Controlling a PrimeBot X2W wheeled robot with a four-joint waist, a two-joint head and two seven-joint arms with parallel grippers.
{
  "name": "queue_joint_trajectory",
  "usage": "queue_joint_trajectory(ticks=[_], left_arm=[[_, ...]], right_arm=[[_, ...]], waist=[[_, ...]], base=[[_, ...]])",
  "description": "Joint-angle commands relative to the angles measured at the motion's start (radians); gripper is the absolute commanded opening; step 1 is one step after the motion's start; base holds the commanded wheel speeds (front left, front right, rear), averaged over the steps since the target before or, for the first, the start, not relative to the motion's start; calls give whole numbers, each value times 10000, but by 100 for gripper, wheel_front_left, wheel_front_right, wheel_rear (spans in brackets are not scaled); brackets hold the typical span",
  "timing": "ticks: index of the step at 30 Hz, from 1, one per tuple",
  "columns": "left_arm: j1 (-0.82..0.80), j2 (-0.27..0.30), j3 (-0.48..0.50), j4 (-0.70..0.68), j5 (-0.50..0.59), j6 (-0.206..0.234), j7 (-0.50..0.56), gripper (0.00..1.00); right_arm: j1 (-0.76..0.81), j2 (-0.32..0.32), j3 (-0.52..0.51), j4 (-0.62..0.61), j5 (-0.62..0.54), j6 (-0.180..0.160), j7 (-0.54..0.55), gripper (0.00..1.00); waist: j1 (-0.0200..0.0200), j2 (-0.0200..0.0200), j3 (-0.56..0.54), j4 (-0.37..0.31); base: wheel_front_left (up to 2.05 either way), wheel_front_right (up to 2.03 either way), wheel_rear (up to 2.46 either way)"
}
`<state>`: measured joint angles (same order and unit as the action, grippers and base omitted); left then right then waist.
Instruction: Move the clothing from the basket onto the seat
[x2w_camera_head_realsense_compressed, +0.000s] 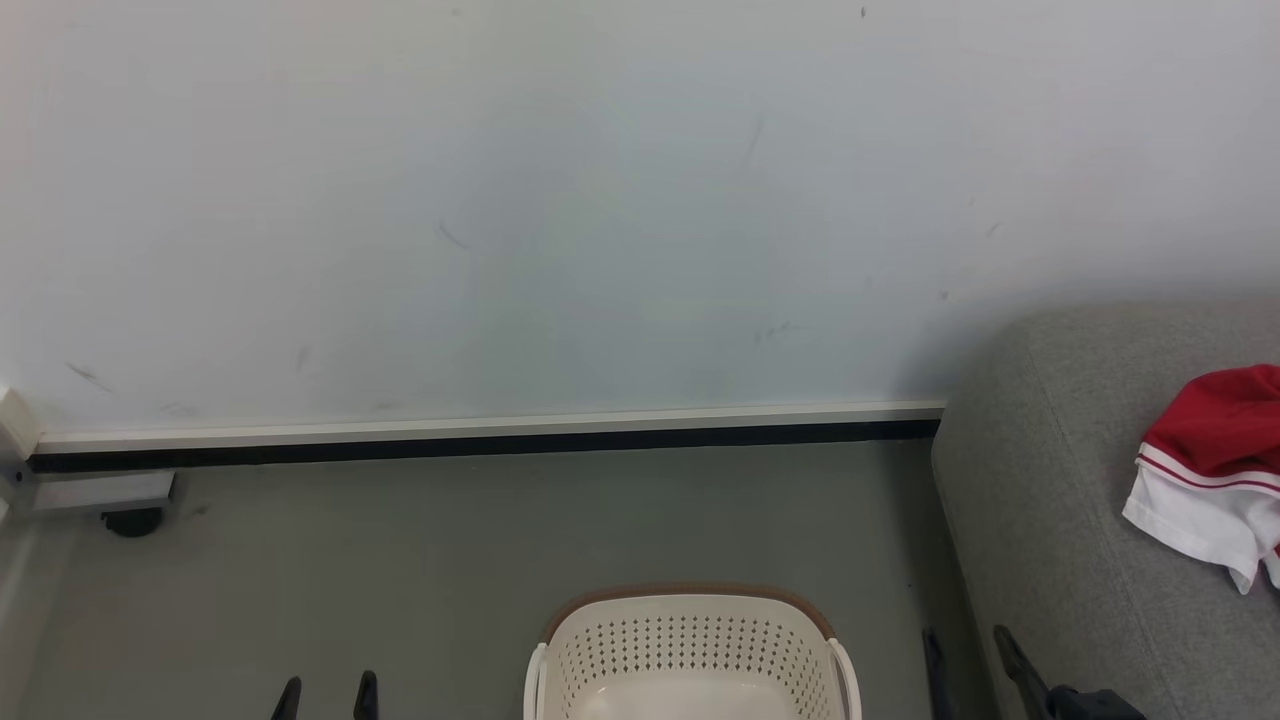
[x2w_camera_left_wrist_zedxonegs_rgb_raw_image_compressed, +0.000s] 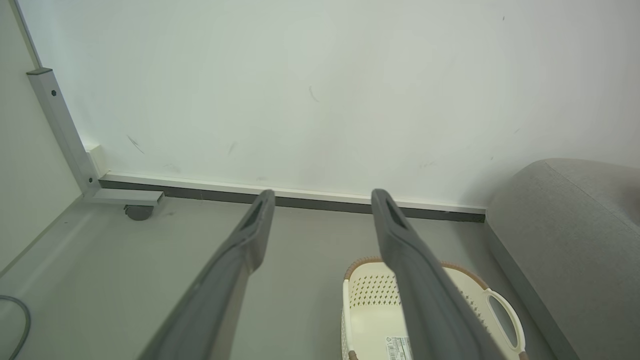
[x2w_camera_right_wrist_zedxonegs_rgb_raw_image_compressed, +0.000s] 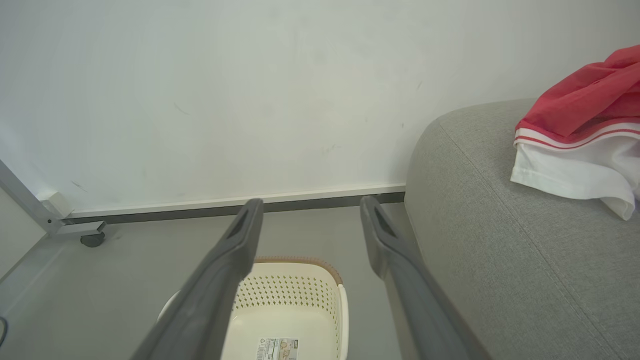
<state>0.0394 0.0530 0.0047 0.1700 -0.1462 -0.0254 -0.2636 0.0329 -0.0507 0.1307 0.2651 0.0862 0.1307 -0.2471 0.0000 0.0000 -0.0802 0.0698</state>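
Observation:
The cream basket stands on the floor at the bottom centre of the head view. The part of its inside that shows holds just a label sticker. Red clothing with white trim lies on the grey seat at the right, cut by the frame edge; I cannot tell if it is one garment or two. My left gripper is open, left of the basket, and holds nothing. My right gripper is open between basket and seat, holding nothing. In the right wrist view the clothing rests on the seat.
A white wall with a dark baseboard runs behind the basket. At the far left a metal frame leg on a caster stands against the wall. A grey cable lies on the floor at the left.

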Motion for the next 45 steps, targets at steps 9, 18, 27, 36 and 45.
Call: queue_joint_trajectory(ticks=[9, 18, 27, 36, 45], left_arm=[[46, -38, 43, 314, -61, 4, 71, 0], [-157, -40, 74, 540, -1760, -118, 573, 0], [-339, -36, 41, 553, -3406, -239, 958, 0], [-523, -32, 37, 592, -4897, -347, 1329, 0], [-689, -28, 38, 632, -6231, -442, 1671, 0]], right_arm=[[138, 0, -7, 249, 71, 0, 18, 0], [271, -104, -268, 109, 1961, 0, 300, 0], [289, -196, -529, -163, 3767, 0, 584, 0], [309, -262, -777, -409, 5381, 0, 851, 0], [328, -314, -1014, -628, 6826, 0, 1103, 0]], waist=[[0, 0, -4, -27], [0, 0, 52, -73], [0, 0, 112, -122], [0, 0, 172, -170], [0, 0, 231, -219]], base=[[0, 0, 0], [0, 0, 0], [0, 0, 0], [0, 0, 0], [0, 0, 0]])
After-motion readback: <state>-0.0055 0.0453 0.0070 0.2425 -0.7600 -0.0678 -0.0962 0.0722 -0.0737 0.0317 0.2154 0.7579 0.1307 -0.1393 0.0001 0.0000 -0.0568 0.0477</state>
